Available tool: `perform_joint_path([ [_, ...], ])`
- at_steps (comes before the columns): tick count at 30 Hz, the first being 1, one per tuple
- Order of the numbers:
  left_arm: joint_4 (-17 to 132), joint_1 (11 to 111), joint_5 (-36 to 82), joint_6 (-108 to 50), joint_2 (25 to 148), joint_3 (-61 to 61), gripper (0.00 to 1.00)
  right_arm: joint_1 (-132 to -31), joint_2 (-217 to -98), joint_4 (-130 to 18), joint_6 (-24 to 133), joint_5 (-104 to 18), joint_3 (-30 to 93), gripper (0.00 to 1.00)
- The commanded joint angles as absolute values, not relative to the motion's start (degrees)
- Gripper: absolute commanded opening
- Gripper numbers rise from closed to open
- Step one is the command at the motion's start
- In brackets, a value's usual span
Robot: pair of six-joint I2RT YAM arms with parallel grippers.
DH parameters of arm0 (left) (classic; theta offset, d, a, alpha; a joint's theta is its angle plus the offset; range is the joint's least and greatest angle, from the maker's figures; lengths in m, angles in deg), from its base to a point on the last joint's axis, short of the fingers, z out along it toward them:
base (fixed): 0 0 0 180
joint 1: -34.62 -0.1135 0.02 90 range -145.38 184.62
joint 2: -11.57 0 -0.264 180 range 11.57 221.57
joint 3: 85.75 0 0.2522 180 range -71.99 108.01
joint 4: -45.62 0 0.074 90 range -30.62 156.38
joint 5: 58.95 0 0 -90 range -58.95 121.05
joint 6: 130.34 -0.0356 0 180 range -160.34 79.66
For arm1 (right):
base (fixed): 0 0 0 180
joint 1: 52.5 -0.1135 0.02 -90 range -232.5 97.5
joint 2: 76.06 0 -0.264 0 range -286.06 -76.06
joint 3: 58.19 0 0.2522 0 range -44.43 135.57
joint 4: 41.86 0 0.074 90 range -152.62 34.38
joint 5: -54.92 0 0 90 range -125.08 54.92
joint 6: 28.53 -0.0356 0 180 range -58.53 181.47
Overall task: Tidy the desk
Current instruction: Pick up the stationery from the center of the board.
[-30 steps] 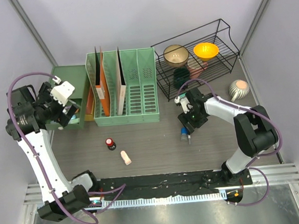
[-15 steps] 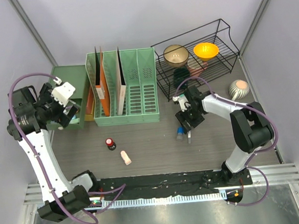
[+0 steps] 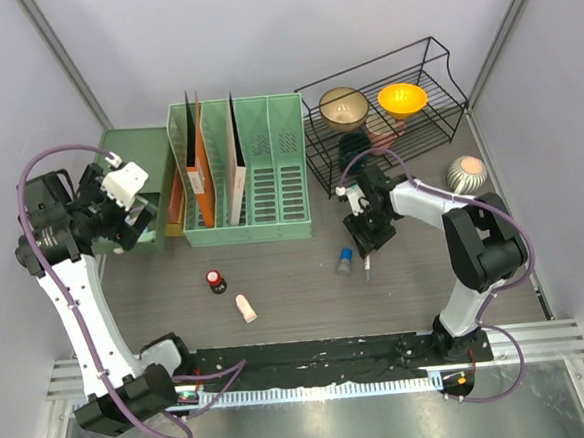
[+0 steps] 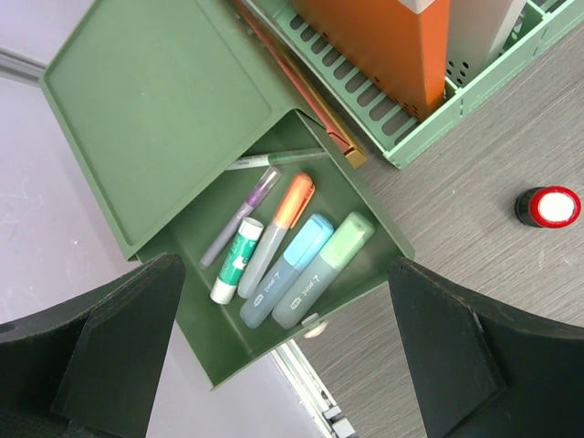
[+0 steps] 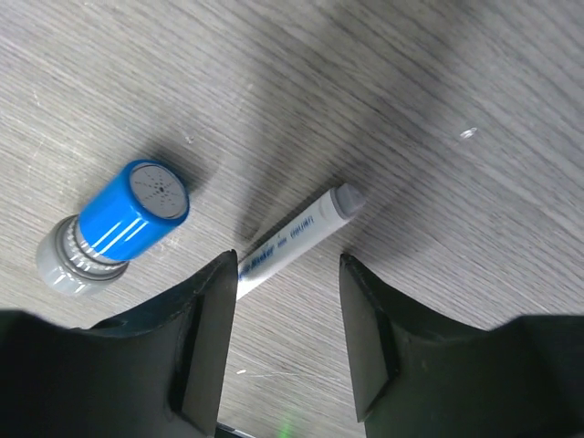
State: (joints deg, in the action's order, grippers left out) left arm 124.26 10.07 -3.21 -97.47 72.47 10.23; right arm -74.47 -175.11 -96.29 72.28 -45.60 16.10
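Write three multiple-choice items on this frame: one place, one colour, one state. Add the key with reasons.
1. Where is the white marker?
A. In the wire rack
B. Lying on the desk, between the fingers of the right end effector
C. In the file rack

2. What colour is the top of the small cylinder beside the marker?
A. Blue
B. Red
C. Yellow

3. What state is the green drawer in?
A. Pushed shut
B. Lifted off the desk
C. Pulled open, with pens inside

Key:
1 B: the right wrist view shows the marker flat on the wood grain, with a finger on each side.
2 A: its round cap is bright blue above a grey base.
3 C: the left wrist view looks straight down into the drawer at the highlighters lying in it.
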Motion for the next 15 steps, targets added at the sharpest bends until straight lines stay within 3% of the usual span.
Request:
perform_joint_path([
  [1, 122.3, 9.7, -6.3, -96.9, 71.0, 9.8, 1.0, -74.8, -178.2, -93.9, 72.2, -45.5, 16.9, 0.49],
  [11, 123.1, 9.7, -8.4, -97.1, 70.2, 8.1, 1.0, -79.1, -178.5, -93.2, 72.5, -40.9, 16.3, 0.31],
  [15, 123.6, 9.7, -9.2, -97.1, 70.1, 7.3, 1.0, -79.2, -178.4, -94.1, 73.6, -40.4, 17.1, 0.15],
])
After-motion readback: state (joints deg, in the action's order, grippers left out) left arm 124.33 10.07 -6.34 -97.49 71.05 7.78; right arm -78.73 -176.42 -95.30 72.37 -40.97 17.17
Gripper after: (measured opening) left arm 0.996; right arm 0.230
